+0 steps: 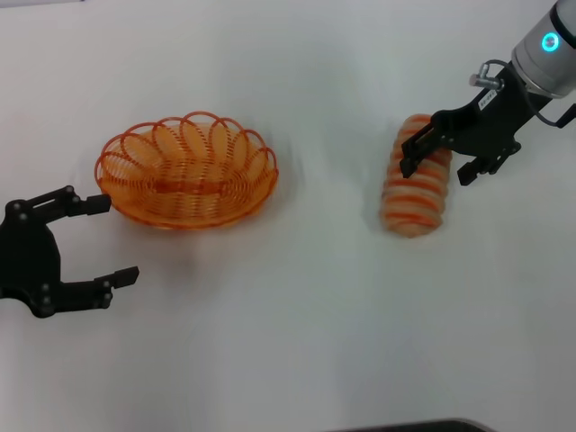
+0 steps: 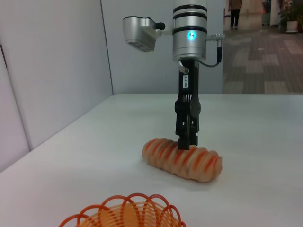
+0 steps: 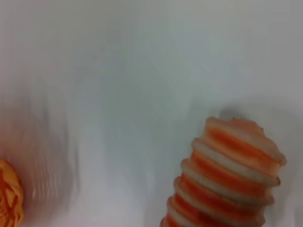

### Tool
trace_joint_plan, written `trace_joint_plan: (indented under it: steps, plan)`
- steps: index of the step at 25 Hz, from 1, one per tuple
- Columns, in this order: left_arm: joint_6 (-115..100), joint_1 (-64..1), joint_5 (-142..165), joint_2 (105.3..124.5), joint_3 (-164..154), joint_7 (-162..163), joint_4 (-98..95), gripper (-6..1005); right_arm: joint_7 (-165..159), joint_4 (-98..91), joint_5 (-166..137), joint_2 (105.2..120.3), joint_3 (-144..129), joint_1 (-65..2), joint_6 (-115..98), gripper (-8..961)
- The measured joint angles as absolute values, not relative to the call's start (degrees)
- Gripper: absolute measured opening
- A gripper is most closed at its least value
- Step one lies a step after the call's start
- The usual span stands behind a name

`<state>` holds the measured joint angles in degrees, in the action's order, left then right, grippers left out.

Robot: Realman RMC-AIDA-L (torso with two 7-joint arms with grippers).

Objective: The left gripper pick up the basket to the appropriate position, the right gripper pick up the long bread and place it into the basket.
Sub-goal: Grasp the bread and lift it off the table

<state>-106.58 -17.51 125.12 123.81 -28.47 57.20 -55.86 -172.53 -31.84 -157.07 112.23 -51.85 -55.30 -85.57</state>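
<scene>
Two spread fingers of the right gripper (image 1: 438,163) hover at the long bread (image 1: 416,178), its arm reaching straight down, while the left gripper (image 1: 106,241) gapes beside the basket (image 1: 187,169)

Orange wire basket (image 1: 187,171); ridged, matt long bread (image 1: 417,176); smooth, matt white table (image 1: 297,315).

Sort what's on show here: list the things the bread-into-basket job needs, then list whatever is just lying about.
Needed for the job:
- basket, empty, on the table
- long bread, lying on the table
- left gripper, open beside the basket
- right gripper, fingers hovering at the bread

Just lying about:
- nothing; only the white table underneath
</scene>
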Motion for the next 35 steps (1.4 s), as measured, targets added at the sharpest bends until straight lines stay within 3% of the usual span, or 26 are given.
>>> trace_joint_plan:
  steps: [19,35]
  plan:
    - [-106.3,-17.7,125.3,123.84,-28.5,57.2,-55.6,873,-172.5,-29.6,-157.1,112.77,-50.0,-55.4,-81.6,931]
    - [-106.3,-17.6,125.3,123.84,-28.4,57.1,-55.6,872,-172.5,-28.2,-157.1,112.23,-47.3,-54.8,-80.8,928]
